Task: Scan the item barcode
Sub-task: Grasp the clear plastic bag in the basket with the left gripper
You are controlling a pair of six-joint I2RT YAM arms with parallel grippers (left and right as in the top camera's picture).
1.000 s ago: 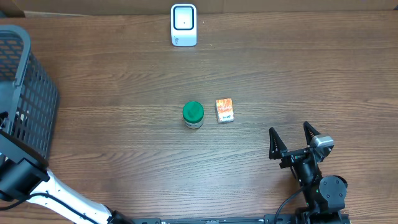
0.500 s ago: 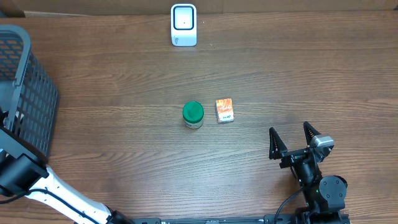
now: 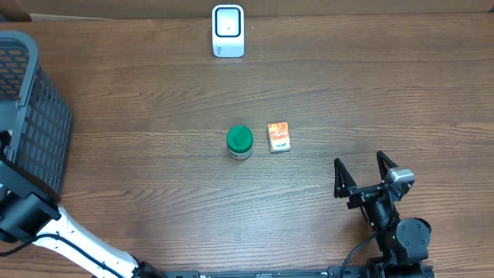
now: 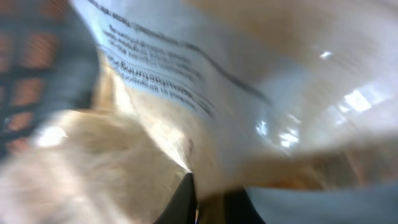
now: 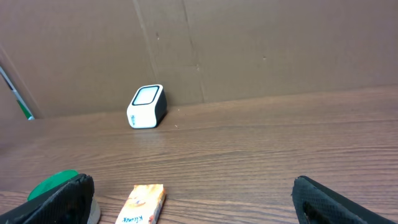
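The left wrist view is filled by a crinkly clear and white packet with lines of small print, blurred and very close. My left gripper is shut on a fold of this packet, its dark fingers meeting at the bottom edge. No barcode shows. From overhead the left arm reaches into the basket, and its gripper is hidden there. The white scanner stands at the table's far edge. My right gripper rests open and holds nothing at the near right.
A green-lidded jar and a small orange box sit side by side mid-table. The dark mesh basket occupies the left edge, and its mesh shows behind the packet. A cardboard wall backs the table.
The left arm by the basket has shifted slightly and its jaws have closed. The right arm, jar, box and scanner have not moved.
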